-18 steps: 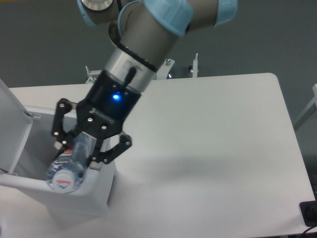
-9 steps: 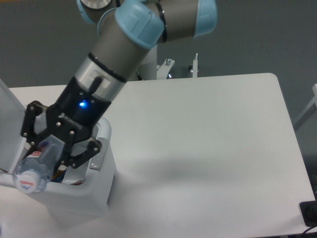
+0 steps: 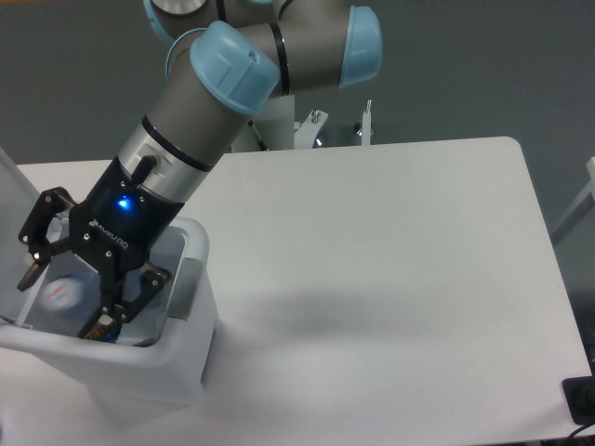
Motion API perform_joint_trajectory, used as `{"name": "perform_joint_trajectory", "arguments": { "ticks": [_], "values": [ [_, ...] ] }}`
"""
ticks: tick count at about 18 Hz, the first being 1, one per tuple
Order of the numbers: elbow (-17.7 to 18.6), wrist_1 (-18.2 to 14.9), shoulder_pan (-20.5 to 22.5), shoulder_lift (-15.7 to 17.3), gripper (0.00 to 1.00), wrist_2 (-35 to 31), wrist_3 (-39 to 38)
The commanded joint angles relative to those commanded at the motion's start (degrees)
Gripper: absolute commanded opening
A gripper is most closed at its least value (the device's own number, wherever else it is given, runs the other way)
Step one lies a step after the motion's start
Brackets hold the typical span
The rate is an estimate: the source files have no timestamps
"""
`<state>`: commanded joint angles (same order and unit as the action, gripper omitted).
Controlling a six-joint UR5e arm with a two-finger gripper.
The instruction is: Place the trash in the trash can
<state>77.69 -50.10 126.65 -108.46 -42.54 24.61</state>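
Observation:
The trash can (image 3: 172,367), a white bin, stands at the table's front left. Its lid (image 3: 11,181) is swung up at the left and its grey latch (image 3: 186,288) faces right. My gripper (image 3: 79,288) hangs in the bin's mouth with its fingers (image 3: 35,243) spread wide, open. The trash, a clear bottle (image 3: 59,295), shows as a pale blur with a red spot between and below the fingers, inside the bin and apart from the pads. A small orange and blue scrap (image 3: 102,327) peeks out under the right finger. I cannot tell what it is.
The white table (image 3: 390,260) stretches right of the bin to a rounded far corner. Metal brackets (image 3: 366,125) stand at its back edge by the arm's base. A black object (image 3: 581,400) sits off the table's front right corner.
The arm swung left and down over the bin with the bottle. The bottle, gripped before, is now a blur dropping into the bin from between the spread fingers.

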Motion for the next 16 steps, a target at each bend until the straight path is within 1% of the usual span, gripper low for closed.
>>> {"name": "perform_joint_trajectory", "arguments": {
  "ticks": [2,3,4,8,11,12,14,16],
  "values": [
    [-0.09,-0.09,0.7,-0.09,0.9,-0.09,0.09],
    [0.0,-0.17,1.84,0.0,0.97,-0.26,0.09],
    [-0.17,-0.26,2.98,0.0,1.0,-1.48,0.09],
    [-0.44,-0.44,7.11,0.44,1.0,-6.66,0.09],
    [-0.52,-0.7,8.7,0.61,1.0,-13.95,0.44],
    [-0.79,-0.88,9.49,0.61,1.0,-15.98,2.01],
    [-1.14,-2.8,11.42,0.53,1.0,-18.62,6.57],
    [-0.44,-6.13,14.49,0.35,1.0,-20.56,10.88]
  ]
}}
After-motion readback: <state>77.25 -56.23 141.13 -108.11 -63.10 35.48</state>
